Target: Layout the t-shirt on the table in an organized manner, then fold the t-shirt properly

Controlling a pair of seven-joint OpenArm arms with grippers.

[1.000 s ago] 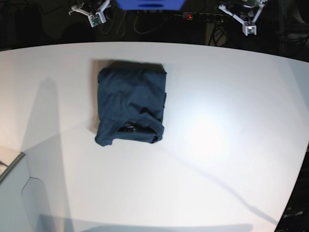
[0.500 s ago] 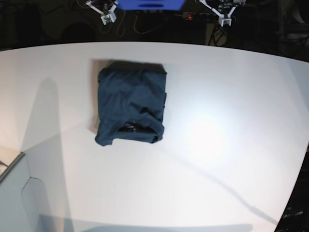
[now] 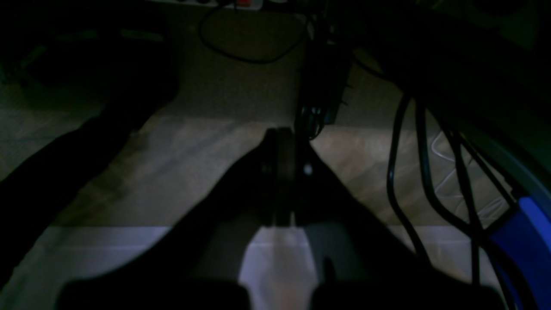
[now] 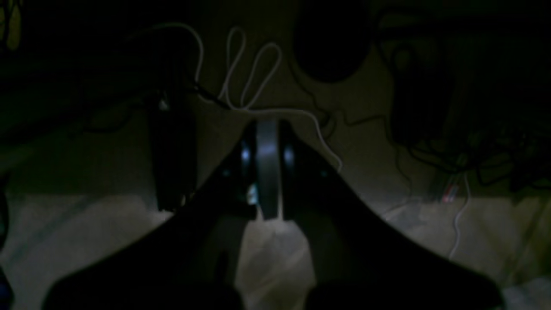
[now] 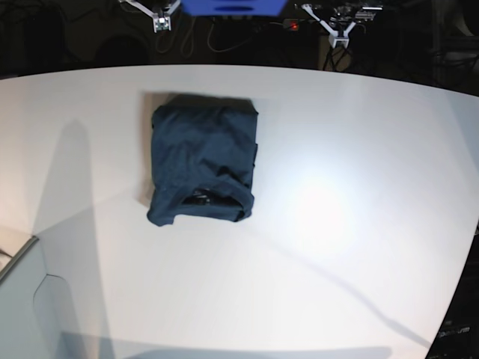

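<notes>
The dark navy t-shirt lies folded into a compact rectangle on the white table, left of centre in the base view, its neck opening facing the near side. Both grippers hang beyond the table's far edge, well clear of the shirt. My left gripper is at the top right of the base view, and its own camera shows it shut and empty over the dim floor. My right gripper is at the top left; its wrist view shows the gripper shut with nothing in it.
A blue box sits at the top centre behind the table. Cables and a power strip lie on the dark floor past the far edge. A pale object pokes in at the lower left.
Both grippers have drawn inward and further back toward the top centre of the base view. The folded t-shirt has not moved.
</notes>
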